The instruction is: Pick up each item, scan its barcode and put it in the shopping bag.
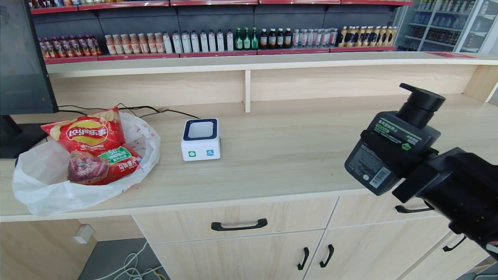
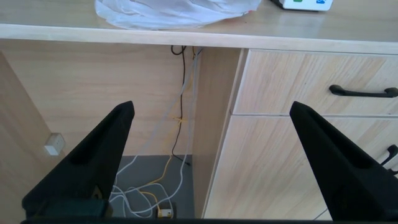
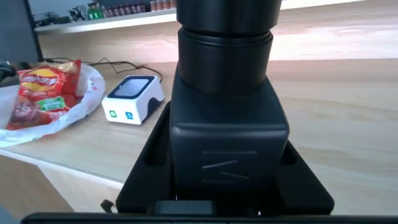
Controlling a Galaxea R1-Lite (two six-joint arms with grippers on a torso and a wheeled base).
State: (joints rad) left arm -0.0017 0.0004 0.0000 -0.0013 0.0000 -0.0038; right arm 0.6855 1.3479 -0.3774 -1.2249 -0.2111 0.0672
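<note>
At frame right, the right gripper (image 1: 393,158) has its jaws clamped on a black pump bottle (image 1: 371,169), barcode outward, seemingly bound for the centre scanner (image 1: 200,139); the left gripper (image 2: 211,109) has its jaws spread wide, empty.

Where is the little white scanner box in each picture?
Head view: scanner in the middle of the counter, right of the shopping bag.
Left wrist view: scanner on the counter above the drawer, beside the shopping bag.
Right wrist view: scanner beside the shopping bag, beyond the black bottle.
Shared landmark: the shopping bag.
</note>
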